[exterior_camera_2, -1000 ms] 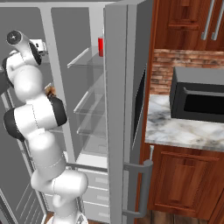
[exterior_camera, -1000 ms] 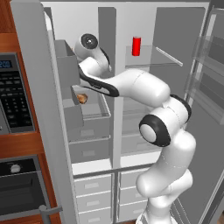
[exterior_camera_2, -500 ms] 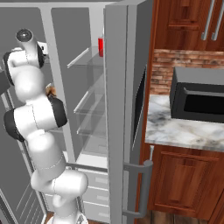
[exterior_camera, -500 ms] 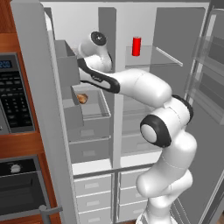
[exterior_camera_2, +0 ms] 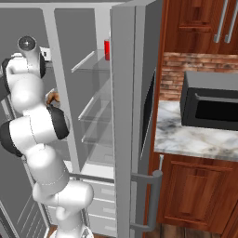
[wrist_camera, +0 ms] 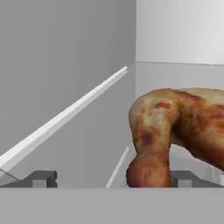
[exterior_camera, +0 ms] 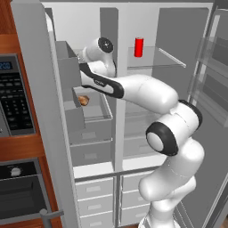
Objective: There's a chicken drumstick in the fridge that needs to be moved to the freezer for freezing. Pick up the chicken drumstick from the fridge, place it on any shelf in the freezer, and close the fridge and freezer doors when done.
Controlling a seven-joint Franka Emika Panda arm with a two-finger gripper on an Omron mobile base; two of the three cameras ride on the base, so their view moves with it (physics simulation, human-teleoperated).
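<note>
In the hand view the hand (wrist_camera: 111,179) stands wide open with nothing in its grip, its two dark tips far apart. The drumstick (wrist_camera: 170,135) lies just beyond them, toward the right tip, on a glass shelf (wrist_camera: 65,116) in the freezer (exterior_camera: 89,58), near its back wall. Farther right, a red can (exterior_camera: 139,46) stands on an upper fridge (exterior_camera: 178,67) shelf. Both doors (exterior_camera_2: 132,116) stand open.

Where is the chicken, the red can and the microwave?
chicken drumstick (wrist_camera: 175,131): hand view, on the browned meaty middle.
red can (exterior_camera: 139,46): left base view, on its side wall, standing on the upper glass shelf.
microwave (exterior_camera_2: 211,107): right base view, on its dark door, above the marble counter.
</note>
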